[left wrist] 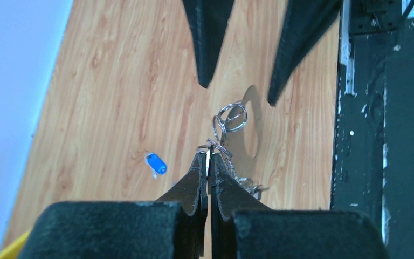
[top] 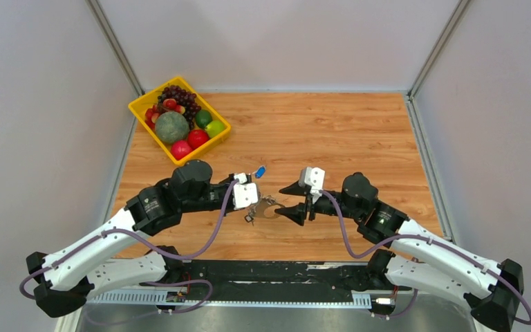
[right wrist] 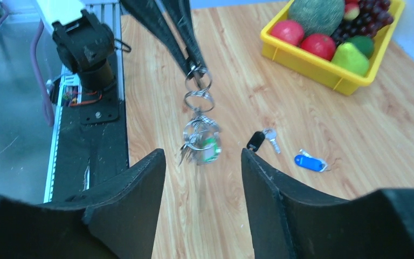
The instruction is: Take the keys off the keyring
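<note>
Keyring [right wrist: 199, 90] pinched in left gripper [left wrist: 209, 156] — right gripper [top: 281, 200] agape, empty.

The keys [right wrist: 198, 143] hang bunched below the linked wire keyring [right wrist: 198, 93]; one black-headed key [right wrist: 263, 139] lies apart.
</note>
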{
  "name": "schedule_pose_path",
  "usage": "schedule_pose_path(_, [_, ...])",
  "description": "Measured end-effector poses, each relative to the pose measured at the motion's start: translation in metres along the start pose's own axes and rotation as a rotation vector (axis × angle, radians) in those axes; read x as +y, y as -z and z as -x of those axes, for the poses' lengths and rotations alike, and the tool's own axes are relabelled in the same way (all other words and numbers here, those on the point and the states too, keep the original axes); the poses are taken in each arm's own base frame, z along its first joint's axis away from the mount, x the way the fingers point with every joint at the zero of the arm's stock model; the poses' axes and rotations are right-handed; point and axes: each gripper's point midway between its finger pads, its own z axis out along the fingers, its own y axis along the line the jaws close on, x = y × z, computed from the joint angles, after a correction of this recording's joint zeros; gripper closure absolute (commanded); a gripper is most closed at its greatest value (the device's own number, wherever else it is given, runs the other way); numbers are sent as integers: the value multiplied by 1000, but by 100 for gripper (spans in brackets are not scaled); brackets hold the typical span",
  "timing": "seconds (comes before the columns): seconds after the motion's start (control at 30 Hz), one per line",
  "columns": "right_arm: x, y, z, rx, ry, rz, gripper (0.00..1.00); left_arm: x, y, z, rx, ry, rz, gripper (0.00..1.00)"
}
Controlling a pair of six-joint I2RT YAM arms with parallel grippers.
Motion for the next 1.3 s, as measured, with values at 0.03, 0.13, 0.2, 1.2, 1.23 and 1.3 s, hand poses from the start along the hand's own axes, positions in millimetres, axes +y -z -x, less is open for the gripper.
schedule_pose_path(0.03, [-2, 0, 5, -9, 7, -4, 49, 0, 1, 1, 2, -20, -9, 100])
schedule_pose_path(0.13, [-9, 2, 23, -42, 32, -21, 52, -2, 5, 1, 16, -71, -35, 100])
schedule_pose_path(0.2, [-13, 1, 36, -65, 53, -25, 52, -3, 7, 1, 23, -102, -49, 100])
schedule_pose_path(1.2, [11, -30, 38, -43, 133, 247, 68, -11, 18, 16, -41, -231, -115, 100])
schedule_pose_path(1.23, [11, -31, 39, -43, 133, 247, 68, -12, 18, 17, -44, -231, -119, 100])
schedule_pose_path(1.3, [10, -32, 40, -44, 133, 249, 68, -13, 18, 18, -50, -232, -124, 100])
